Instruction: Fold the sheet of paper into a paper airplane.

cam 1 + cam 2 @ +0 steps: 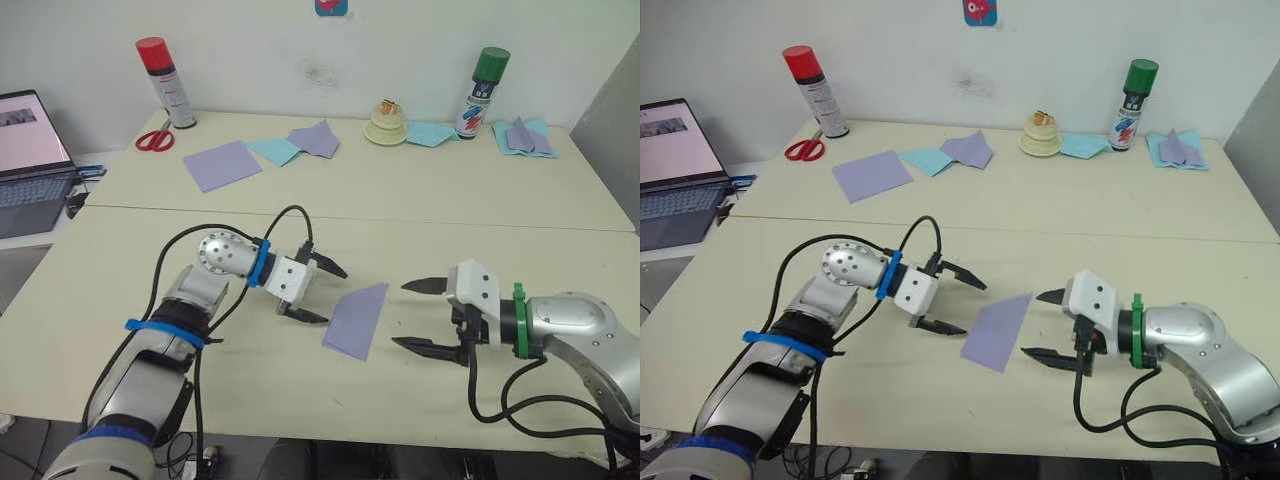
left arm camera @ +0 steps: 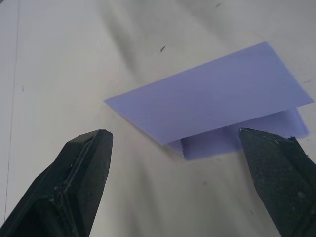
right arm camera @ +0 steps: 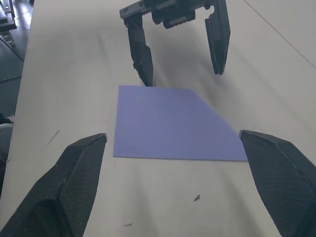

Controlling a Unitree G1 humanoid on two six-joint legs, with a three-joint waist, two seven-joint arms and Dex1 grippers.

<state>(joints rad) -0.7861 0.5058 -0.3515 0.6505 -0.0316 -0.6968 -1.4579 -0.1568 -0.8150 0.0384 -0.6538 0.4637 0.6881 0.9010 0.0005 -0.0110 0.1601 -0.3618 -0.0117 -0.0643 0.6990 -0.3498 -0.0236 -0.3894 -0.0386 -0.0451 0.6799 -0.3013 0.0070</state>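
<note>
Sheet of paper (image 1: 358, 320): lavender, folded into a flat, slanted four-sided shape with a second layer showing under one edge in the left wrist view. It lies flat on the near part of the tabletop (image 1: 430, 205), between the two grippers, held by neither.

Left gripper (image 1: 316, 291): jaws wide open and empty, just beside the sheet's left edge, one fingertip close to the sheet's corner.

Right gripper (image 1: 412, 315): jaws wide open and empty, near the sheet's right side and apart from it, pointing toward the sheet.

Far part of the tabletop, left to right: red-capped spray can (image 1: 166, 82); red-handled scissors (image 1: 154, 139); flat lavender sheet (image 1: 222, 164); light-blue paper (image 1: 274, 150) with a folded lavender piece (image 1: 316, 139) just beside it; small cream-coloured stacked object (image 1: 386, 124); green-capped spray can (image 1: 481, 92); lavender piece on light-blue paper (image 1: 524, 138).

Laptop (image 1: 30, 165): open, at the left, beside the tabletop.
</note>
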